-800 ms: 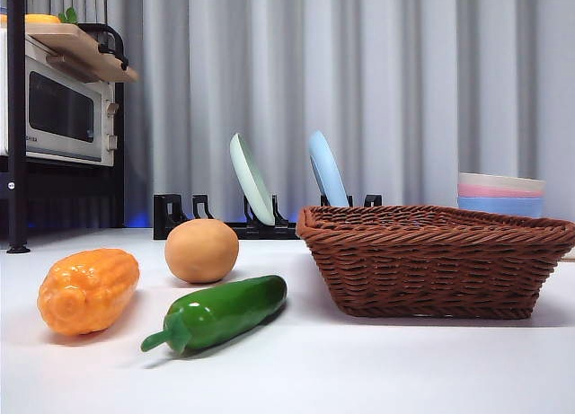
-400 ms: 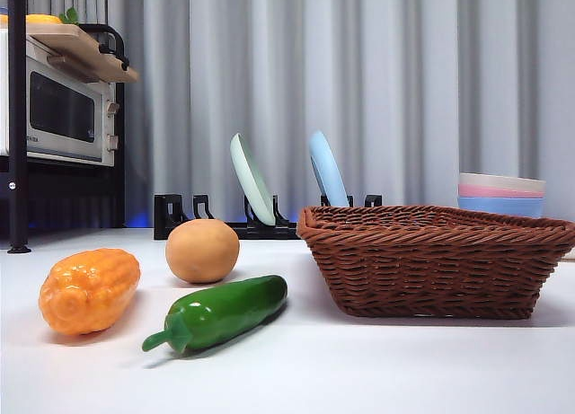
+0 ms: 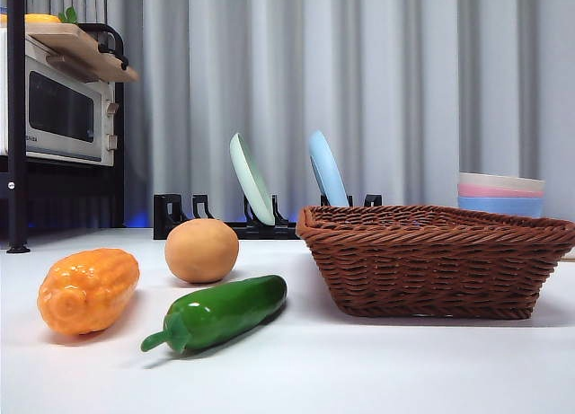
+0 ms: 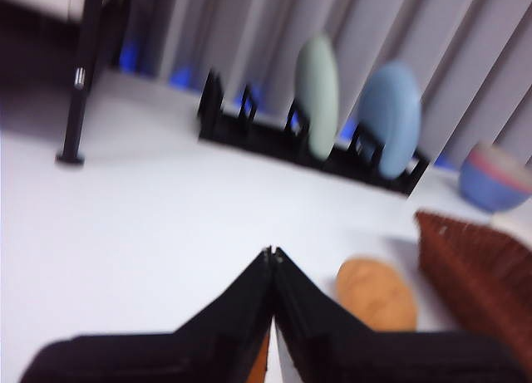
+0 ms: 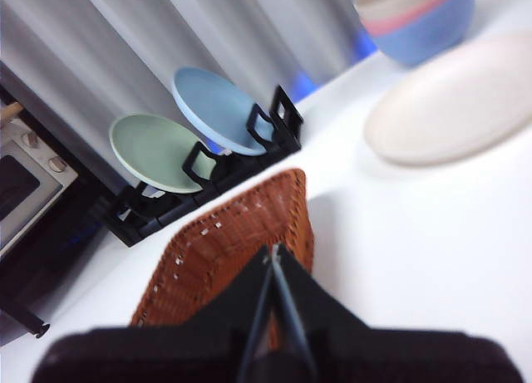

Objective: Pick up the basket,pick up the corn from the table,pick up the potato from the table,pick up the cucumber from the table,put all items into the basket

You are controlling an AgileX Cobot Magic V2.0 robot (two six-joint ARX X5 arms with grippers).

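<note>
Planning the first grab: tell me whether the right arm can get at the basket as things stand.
Probably yes. The right gripper, jaws shut, is held short of the basket, which is empty and open-topped with nothing over its rim. The jaws would need to open first.

A bumpy orange corn cob [image 3: 88,290], smooth tan potato [image 3: 201,251] and glossy green cucumber [image 3: 217,312] lie close together on the white counter [image 3: 359,369]. A brown woven wicker basket [image 3: 435,260] stands just beside them.

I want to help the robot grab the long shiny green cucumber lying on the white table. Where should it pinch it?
Probably across the thick middle of the glossy dark green cucumber, coming straight down from above. It lies flat on the white table with its long sides free, apart from the bumpy orange corn and the smooth tan potato. Its curved stem end is thin and would likely slip.
</note>
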